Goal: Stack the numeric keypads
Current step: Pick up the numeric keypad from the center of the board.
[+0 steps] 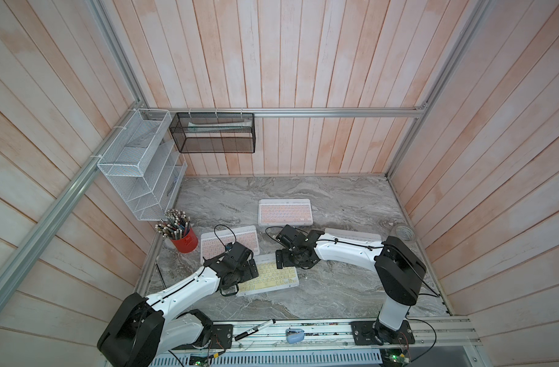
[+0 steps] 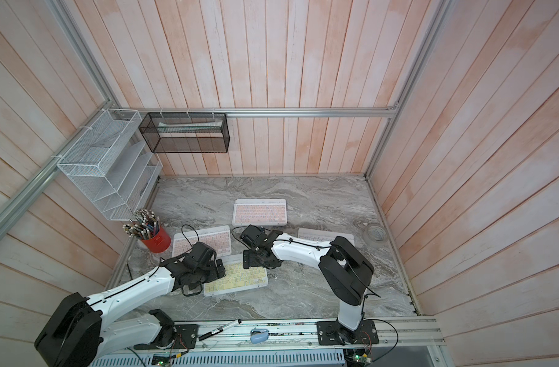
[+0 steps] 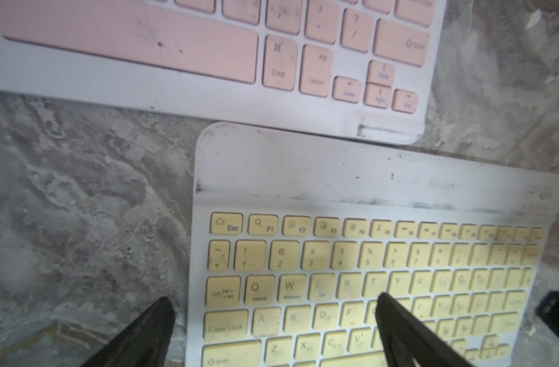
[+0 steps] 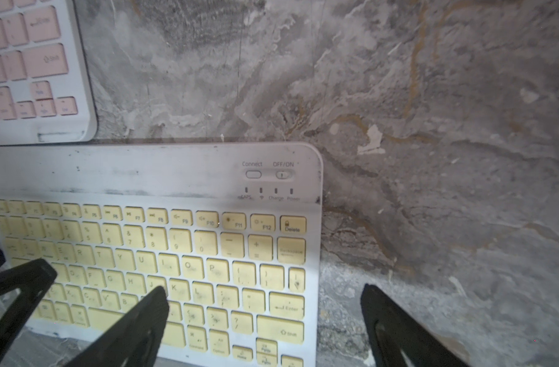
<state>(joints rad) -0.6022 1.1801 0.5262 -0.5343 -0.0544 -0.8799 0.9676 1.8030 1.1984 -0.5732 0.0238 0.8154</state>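
Four keypads show in both top views, all lying flat on the marble worktop (image 1: 335, 286). The yellow keypad (image 1: 271, 278) sits mid-worktop, so I'll use it as the centre of the dial.

The near pink keypad (image 1: 221, 243) is at 11 o'clock, with its corner right against the yellow one's far edge. I can't tell if it overlaps. The far pink keypad (image 1: 284, 212) is at 12 o'clock, well apart. The pale keypad (image 1: 351, 235) at 2 o'clock is mostly hidden under my right arm, so I can't tell its key colour.

My left hand (image 3: 271, 321) is spread wide across the yellow keypad's 9 o'clock end. One finger (image 3: 151, 321) is over bare marble and the other is over the keys, pinching nothing. My right hand (image 4: 265, 311) is spread wide too, straddling the 3 o'clock end the same way, one finger over keys and one off the edge. I can't tell whether any fingertip actually touches.

A red pencil cup (image 1: 185, 243) stands at 10 o'clock, and a tape roll (image 1: 403, 233) is out past 2 o'clock.
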